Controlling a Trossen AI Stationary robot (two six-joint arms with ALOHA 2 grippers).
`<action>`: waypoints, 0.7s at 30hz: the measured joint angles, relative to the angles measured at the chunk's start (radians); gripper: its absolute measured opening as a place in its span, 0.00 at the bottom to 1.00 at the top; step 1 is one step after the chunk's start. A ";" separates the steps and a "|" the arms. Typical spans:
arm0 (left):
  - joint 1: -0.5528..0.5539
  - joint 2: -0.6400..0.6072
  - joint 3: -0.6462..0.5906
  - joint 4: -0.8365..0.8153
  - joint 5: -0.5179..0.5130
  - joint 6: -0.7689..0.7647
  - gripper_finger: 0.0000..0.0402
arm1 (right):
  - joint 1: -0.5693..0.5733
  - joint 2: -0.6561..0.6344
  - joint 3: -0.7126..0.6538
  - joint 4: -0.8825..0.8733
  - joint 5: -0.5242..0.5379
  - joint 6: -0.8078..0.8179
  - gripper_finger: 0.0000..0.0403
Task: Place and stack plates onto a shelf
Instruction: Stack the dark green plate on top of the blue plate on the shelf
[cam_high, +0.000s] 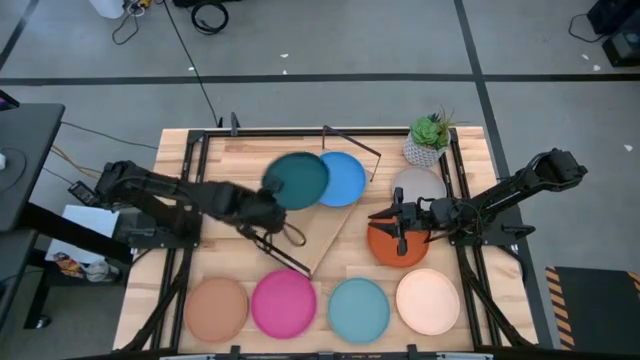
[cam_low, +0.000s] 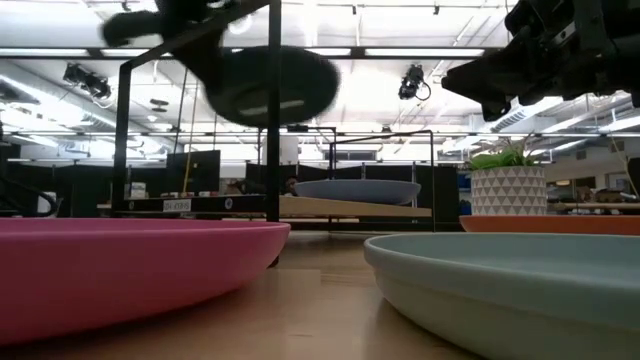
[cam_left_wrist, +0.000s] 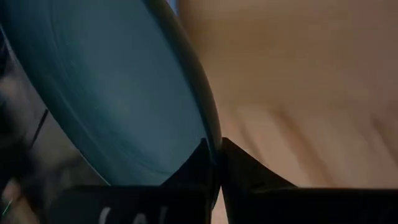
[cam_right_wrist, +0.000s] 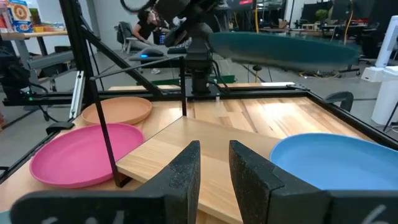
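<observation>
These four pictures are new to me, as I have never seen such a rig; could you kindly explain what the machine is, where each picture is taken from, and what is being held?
It is a robot with two dark arms at a wooden table. One picture looks straight down, one looks level across the tabletop, and two come from cameras on the wrists. The left gripper holds a dark teal plate by its rim, in the air over the shelf, a light plank with black wire ends. A blue plate already lies on the shelf. The right gripper hangs empty above an orange plate. Tan, pink, light teal, cream and grey plates lie on the table, beside a potted plant.
</observation>
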 joint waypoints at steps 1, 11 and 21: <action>0.031 0.000 -0.006 0.059 0.051 0.048 0.04 | 0.000 0.000 0.000 0.000 0.001 0.000 0.23; 0.204 0.164 -0.020 0.361 0.251 0.330 0.04 | 0.000 0.000 0.000 -0.041 0.002 0.026 0.23; 0.205 0.301 -0.020 0.483 0.108 0.585 0.07 | 0.000 0.000 0.000 -0.043 0.008 0.026 0.23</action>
